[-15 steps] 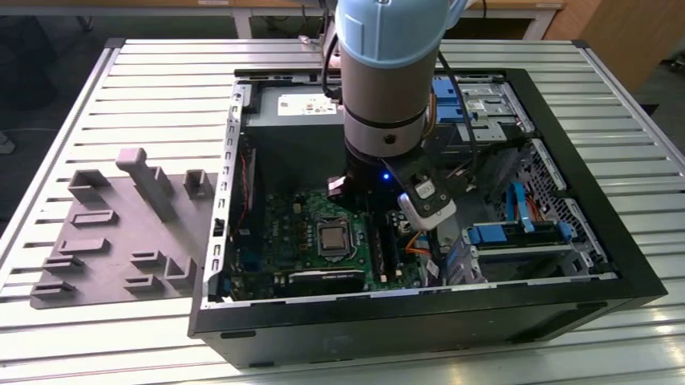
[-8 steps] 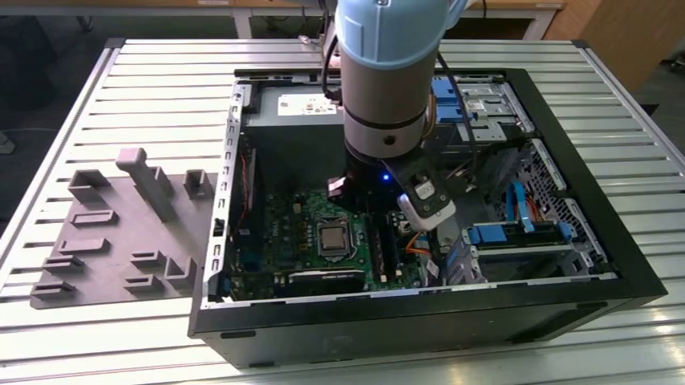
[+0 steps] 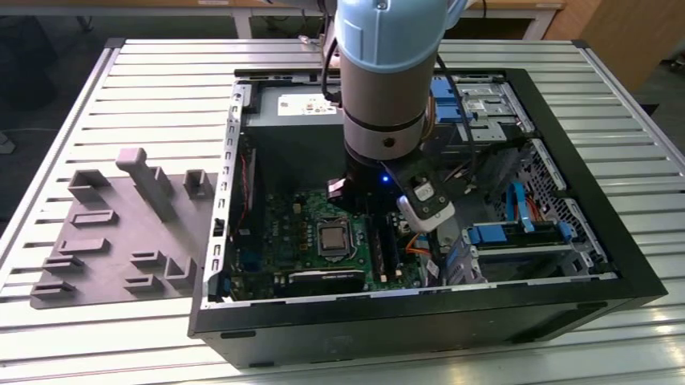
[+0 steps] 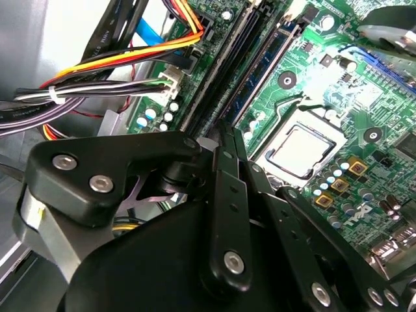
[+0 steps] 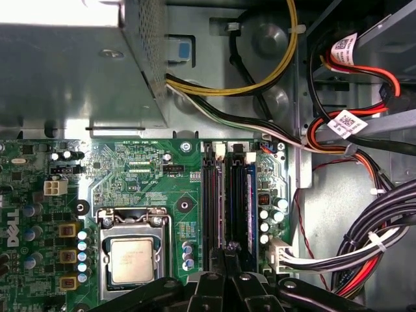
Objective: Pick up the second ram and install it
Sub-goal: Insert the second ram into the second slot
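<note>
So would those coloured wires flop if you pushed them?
Probably floppy: the wires sag in loose curves. Likely a bit springy too, since a white tie bundles them. They look thin, so probably light.

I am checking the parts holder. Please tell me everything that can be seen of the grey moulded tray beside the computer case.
The grey tray looks like matte moulded plastic, a flat base with raised blocks of several shapes: one tall slanted ridge and lower blocks around it. It lies flat on the slatted metal table, at the exterior view's left of the open computer case. Its edge reaches the case wall, but whether they touch cannot be told.
</note>
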Motion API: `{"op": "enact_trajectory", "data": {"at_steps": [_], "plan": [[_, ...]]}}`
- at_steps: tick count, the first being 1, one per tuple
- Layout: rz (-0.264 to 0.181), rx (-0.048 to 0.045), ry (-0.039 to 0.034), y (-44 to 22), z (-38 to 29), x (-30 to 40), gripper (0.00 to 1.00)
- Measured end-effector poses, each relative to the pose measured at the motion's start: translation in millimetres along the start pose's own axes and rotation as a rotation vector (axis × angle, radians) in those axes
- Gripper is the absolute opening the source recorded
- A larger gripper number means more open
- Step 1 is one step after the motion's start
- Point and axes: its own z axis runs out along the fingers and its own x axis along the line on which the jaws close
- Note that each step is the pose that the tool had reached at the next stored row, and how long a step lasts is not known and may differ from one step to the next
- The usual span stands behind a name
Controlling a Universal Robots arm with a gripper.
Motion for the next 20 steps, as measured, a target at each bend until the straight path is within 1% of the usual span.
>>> {"op": "enact_trajectory", "data": {"at_steps": [9,12,13,20], "plan": [[-0.001,0.0077,-0.0003,0.0,2.0,0.2,0.11],[-0.001,0.0151,-0.0006,0.1,2.3,0.2,0.11],[-0.002,0.0163,-0.0005,0.1,2.3,0.2,0.11],[-0.002,0.0178,-0.0005,0.0,2.1,0.2,0.12]]}}
